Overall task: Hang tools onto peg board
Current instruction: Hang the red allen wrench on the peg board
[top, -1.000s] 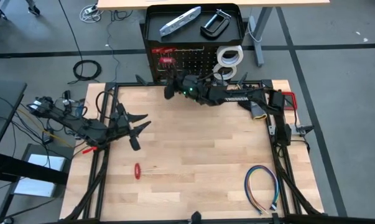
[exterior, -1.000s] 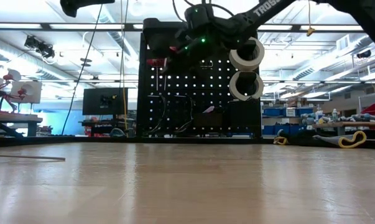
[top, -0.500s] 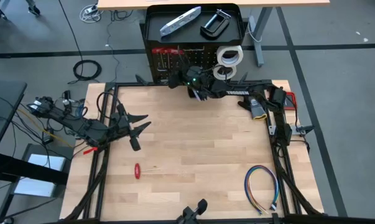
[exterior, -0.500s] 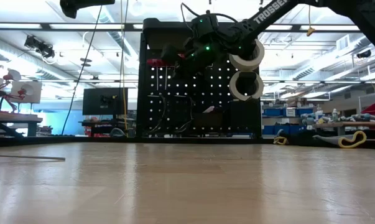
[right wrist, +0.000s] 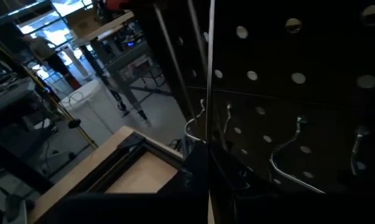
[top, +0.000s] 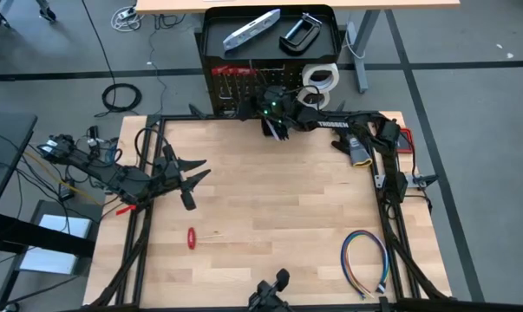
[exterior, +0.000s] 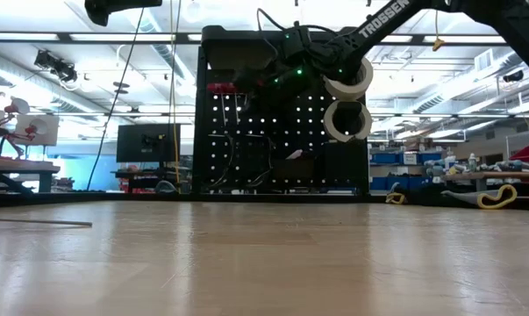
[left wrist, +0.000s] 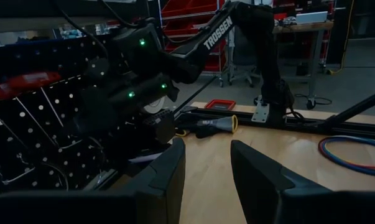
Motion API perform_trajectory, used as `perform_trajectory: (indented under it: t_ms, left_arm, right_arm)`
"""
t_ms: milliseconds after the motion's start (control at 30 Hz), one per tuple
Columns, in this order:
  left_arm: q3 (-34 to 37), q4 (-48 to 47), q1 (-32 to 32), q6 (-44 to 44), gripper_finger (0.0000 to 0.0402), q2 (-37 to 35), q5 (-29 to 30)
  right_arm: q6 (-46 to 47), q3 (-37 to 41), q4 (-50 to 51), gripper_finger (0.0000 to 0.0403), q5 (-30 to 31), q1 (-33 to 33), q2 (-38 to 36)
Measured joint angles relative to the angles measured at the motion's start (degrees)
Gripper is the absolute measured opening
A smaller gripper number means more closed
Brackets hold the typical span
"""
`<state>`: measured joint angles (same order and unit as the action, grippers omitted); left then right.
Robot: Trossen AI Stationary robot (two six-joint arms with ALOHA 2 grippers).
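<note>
The right gripper (top: 263, 106) is held up against the peg board (top: 244, 84), its jaws closed. Red-handled tools (exterior: 227, 88) are hung just beside the jaws. The left gripper (top: 198, 174) is kept far off over the tabletop (top: 278, 217), jaws apart and empty.

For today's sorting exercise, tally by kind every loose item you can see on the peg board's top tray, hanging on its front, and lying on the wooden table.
Silver bar-shaped tool: 1
Black C-clamp: 1
White tape rolls: 2
Red-handled tools on the peg board: at least 1, exact number unclear
Red-handled tool on the table: 1
Multicoloured wire loop: 1
Total: at least 7
</note>
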<state>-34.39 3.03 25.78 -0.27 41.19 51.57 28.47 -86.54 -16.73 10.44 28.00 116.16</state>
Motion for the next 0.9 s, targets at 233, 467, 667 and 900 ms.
perform_trajectory:
  t_ms: [233,467,667,900]
  left_arm:
    - [0.0,0.0,0.0,0.0,0.0133,0.0,0.0]
    - [0.0,0.0,0.0,0.0,0.0133,0.0,0.0]
    - [0.0,-1.8,0.0,-0.3,0.0133,0.0,0.0]
    - [0.0,-3.4,0.0,-3.0,0.0133,0.0,0.0]
  right_arm:
    - [1.6,0.0,-0.1,0.0021,0.2,0.4,0.0]
    - [3.1,0.1,-0.2,0.0039,0.4,0.4,0.0]
    - [3.0,0.1,-0.2,0.0069,0.4,0.0,0.0]
    - [2.6,0.1,0.2,0.0124,0.4,-0.9,0.0]
